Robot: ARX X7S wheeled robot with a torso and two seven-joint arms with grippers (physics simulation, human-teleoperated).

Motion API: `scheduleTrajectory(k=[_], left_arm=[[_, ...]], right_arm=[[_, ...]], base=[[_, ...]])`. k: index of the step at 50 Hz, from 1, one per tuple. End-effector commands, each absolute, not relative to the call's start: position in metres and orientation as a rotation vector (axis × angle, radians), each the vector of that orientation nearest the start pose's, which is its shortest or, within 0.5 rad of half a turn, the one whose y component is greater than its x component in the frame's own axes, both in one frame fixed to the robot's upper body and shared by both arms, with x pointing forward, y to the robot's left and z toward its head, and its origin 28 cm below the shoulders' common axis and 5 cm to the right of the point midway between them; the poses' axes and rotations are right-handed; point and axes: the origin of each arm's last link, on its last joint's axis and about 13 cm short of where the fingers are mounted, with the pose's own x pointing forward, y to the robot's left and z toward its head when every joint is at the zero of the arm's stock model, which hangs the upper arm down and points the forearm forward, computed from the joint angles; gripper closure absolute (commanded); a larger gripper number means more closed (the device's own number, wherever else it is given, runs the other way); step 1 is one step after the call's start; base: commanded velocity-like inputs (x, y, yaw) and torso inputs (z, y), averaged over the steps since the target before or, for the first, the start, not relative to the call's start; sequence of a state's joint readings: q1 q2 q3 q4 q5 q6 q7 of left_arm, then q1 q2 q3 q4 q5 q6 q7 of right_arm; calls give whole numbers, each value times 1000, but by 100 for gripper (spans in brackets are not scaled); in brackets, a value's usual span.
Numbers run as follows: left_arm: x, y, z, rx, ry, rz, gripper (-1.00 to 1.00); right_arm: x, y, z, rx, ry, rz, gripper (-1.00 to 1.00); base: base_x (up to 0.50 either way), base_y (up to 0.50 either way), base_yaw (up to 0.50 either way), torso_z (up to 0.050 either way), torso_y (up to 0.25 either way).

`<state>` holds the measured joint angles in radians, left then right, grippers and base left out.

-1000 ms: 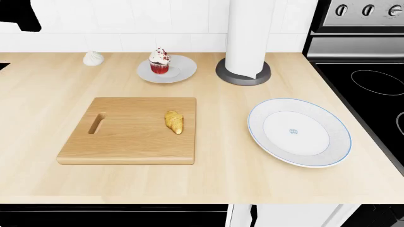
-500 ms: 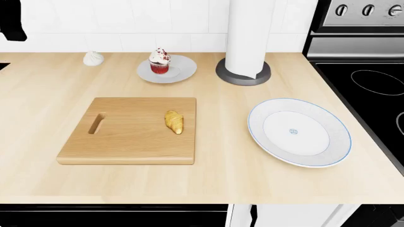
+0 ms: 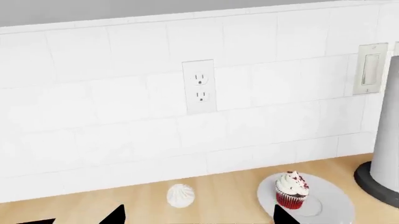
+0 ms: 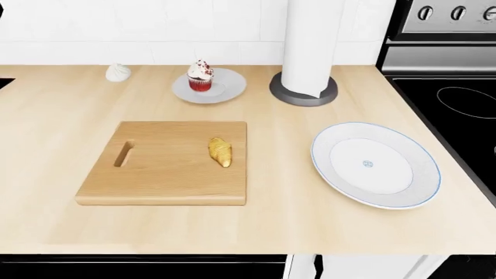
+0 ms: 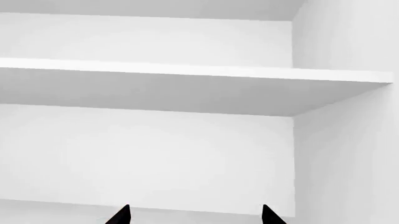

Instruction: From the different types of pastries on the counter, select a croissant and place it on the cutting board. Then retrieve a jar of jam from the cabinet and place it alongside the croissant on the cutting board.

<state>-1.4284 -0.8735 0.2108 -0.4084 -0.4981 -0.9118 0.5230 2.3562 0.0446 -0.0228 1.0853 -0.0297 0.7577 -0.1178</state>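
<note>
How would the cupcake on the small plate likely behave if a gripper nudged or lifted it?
The cupcake stands tall on a narrow red case, so a push would probably tip it. Its white frosting looks soft and would likely smear. It probably weighs little, and might slide on its smooth plate.

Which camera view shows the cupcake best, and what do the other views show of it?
The left wrist view shows the cupcake best: it is closer, and the red case and white frosting are clear. The head view shows it smaller, on its small plate at the back of the counter. The right wrist view shows only white shelves.
</note>
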Motion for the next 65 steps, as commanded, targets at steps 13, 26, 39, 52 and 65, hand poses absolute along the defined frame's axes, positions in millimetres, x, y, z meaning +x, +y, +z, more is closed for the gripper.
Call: scheduleTrajectory(k=[13, 26, 39, 52, 65], left_arm=[[314, 431, 372, 49, -29, -112, -100], [307, 388, 375, 38, -79, -165, -100], [305, 382, 374, 48, -66, -205, -100], [318, 359, 371, -64, -66, -186, -100], [348, 307, 360, -145, -34, -183, -100]], right_arm=[[286, -114, 591, -80, -524, 19, -100], [283, -112, 594, -94, -541, 24, -100], [277, -114, 597, -92, -562, 14, -100], [277, -114, 598, -86, -579, 9, -100], [275, -113, 599, -90, -579, 37, -100]], base=[[208, 343, 0, 0, 0], [209, 344, 0, 0, 0], [79, 490, 0, 0, 0], [0, 467, 0, 0, 0], [0, 0, 0, 0, 0]])
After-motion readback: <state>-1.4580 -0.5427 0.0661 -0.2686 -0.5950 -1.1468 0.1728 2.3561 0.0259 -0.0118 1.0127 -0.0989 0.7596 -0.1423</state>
